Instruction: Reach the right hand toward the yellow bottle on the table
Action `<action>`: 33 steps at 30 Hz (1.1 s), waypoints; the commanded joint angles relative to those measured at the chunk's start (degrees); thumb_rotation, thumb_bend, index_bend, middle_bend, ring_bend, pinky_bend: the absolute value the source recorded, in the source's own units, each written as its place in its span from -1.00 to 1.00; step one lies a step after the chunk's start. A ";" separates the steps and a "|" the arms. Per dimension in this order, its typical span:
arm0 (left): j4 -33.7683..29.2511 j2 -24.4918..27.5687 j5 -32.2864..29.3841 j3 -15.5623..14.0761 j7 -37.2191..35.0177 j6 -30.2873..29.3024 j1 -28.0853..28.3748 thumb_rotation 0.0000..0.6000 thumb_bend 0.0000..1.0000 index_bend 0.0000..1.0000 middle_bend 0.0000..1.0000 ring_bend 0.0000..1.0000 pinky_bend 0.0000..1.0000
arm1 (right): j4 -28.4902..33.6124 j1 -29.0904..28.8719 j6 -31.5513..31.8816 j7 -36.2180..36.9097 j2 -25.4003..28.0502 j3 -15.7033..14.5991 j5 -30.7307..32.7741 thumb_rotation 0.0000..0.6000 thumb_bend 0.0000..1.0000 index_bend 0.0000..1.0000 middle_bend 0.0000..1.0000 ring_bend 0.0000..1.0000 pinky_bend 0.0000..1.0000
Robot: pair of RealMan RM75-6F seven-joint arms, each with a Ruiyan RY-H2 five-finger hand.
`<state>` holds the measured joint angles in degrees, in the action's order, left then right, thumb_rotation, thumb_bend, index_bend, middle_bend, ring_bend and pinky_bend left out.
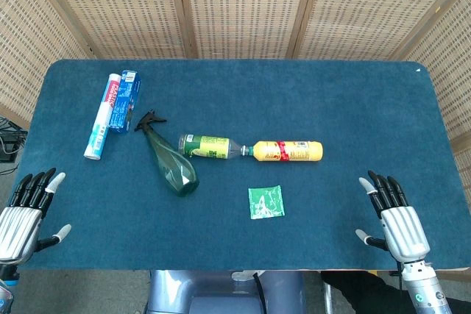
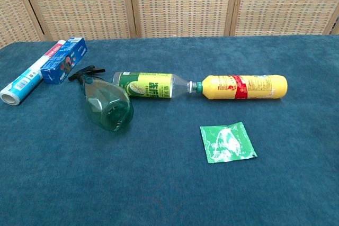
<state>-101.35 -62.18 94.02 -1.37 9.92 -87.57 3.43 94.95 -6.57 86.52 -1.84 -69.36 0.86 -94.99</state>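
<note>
The yellow bottle [image 1: 288,151] [image 2: 245,87] with a red band lies on its side near the middle of the blue table [image 1: 353,108], its cap pointing left. My right hand [image 1: 395,220] rests at the table's front right edge, palm down, fingers spread, holding nothing, well to the right of and nearer than the bottle. My left hand [image 1: 26,209] lies likewise at the front left edge, fingers apart and empty. Neither hand shows in the chest view.
A clear bottle with a green label [image 1: 210,146] [image 2: 147,84] lies cap to cap with the yellow one. A green spray bottle [image 1: 169,159] [image 2: 106,101], a white tube [image 1: 101,116], a blue box [image 1: 126,101] and a green sachet [image 1: 266,201] [image 2: 227,142] also lie on the table.
</note>
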 commanded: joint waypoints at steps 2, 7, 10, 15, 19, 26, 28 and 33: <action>-0.12 0.09 -0.19 0.01 0.17 0.13 -0.01 1.00 -0.57 -1.00 -1.00 -1.00 -1.00 | -0.21 -0.08 -0.37 -0.09 -0.13 -0.08 0.20 1.00 -0.70 -1.00 -1.00 -1.00 -1.00; -0.20 0.24 0.06 -0.04 -0.02 -0.13 -0.12 1.00 -0.57 -1.00 -1.00 -1.00 -1.00 | -0.05 -0.10 -0.39 0.23 -0.02 -0.06 0.28 1.00 -0.70 -1.00 -1.00 -1.00 -1.00; -0.14 0.21 0.20 0.03 -0.19 -0.21 -0.08 1.00 -0.57 -1.00 -1.00 -1.00 -1.00 | 0.12 -0.06 -0.03 0.37 0.02 0.00 0.05 1.00 -0.70 -1.00 -1.00 -1.00 -1.00; 0.12 -0.13 0.31 0.12 0.19 -0.29 -0.06 1.00 -0.55 -1.00 -1.00 -1.00 -1.00 | -0.02 -0.06 0.16 0.60 0.03 0.17 0.10 1.00 -0.70 -1.00 -1.00 -1.00 -1.00; 0.09 -0.22 0.27 0.05 0.48 -0.16 -0.08 1.00 -0.54 -1.00 -1.00 -1.00 -1.00 | -0.03 -0.12 0.15 0.67 0.03 0.19 0.07 1.00 -0.70 -1.00 -1.00 -1.00 -1.00; -0.12 -0.35 0.12 0.19 1.20 -0.63 -0.36 1.00 -0.52 -1.00 -1.00 -1.00 -1.00 | -0.20 -0.16 0.28 1.02 0.09 0.29 0.04 1.00 -0.70 -1.00 -1.00 -1.00 -1.00; -0.19 -0.32 0.02 0.25 1.10 -0.70 -0.40 1.00 -0.52 -1.00 -1.00 -1.00 -1.00 | -0.19 -0.16 0.36 0.99 0.11 0.31 0.00 1.00 -0.70 -1.00 -1.00 -1.00 -1.00; -0.11 -0.23 -0.16 0.42 0.53 -1.03 -0.53 1.00 -0.52 -1.00 -1.00 -1.00 -1.00 | 0.04 -0.47 -0.25 0.84 -0.02 0.29 0.09 1.00 -0.70 -1.00 -1.00 -1.00 -1.00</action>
<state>-101.46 -62.44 93.90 -0.97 10.49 -88.59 2.91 94.95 -6.97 86.35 -0.95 -69.34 1.14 -94.94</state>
